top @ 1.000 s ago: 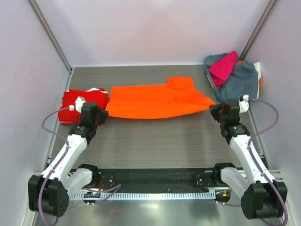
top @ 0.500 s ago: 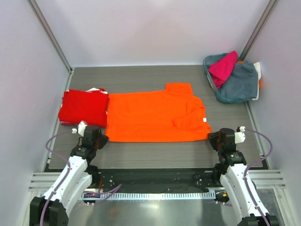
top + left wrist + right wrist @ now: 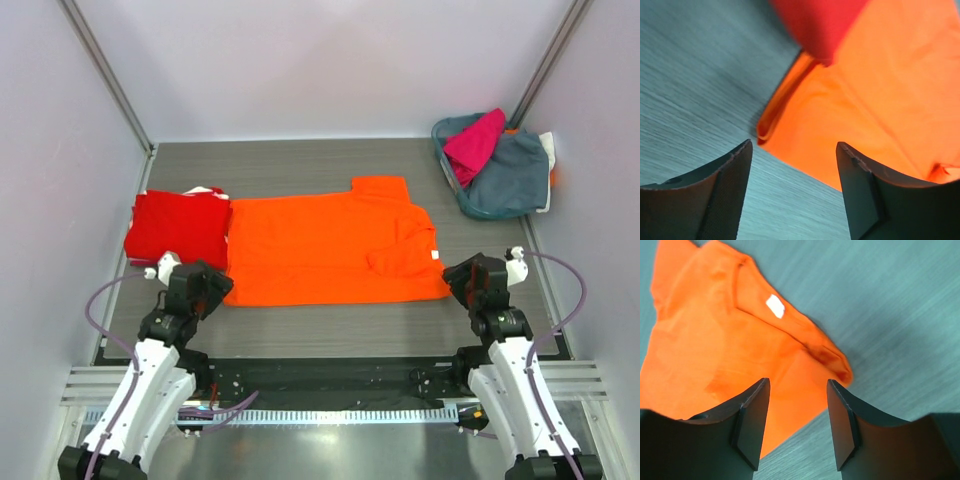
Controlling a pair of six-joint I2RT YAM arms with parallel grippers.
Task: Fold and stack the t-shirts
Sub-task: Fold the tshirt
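The bright orange t-shirt (image 3: 330,250) lies flat across the middle of the table, one sleeve folded over its right part. A folded red t-shirt (image 3: 178,228) lies just left of it. A magenta t-shirt (image 3: 475,140) sits on top of the basket at the back right. My left gripper (image 3: 213,291) stands open at the orange shirt's near left corner (image 3: 771,131), nothing between its fingers. My right gripper (image 3: 460,280) stands open at the shirt's near right corner (image 3: 840,370), also holding nothing.
A blue-grey basket (image 3: 497,200) with grey-blue cloth stands at the back right against the wall. Walls close in the table on the left, right and back. A metal rail (image 3: 330,410) runs along the near edge between the arm bases.
Both grippers pulled the orange shirt toward the near edge, laid it flat, then opened and let go of its corners. They now sit just off the hem.
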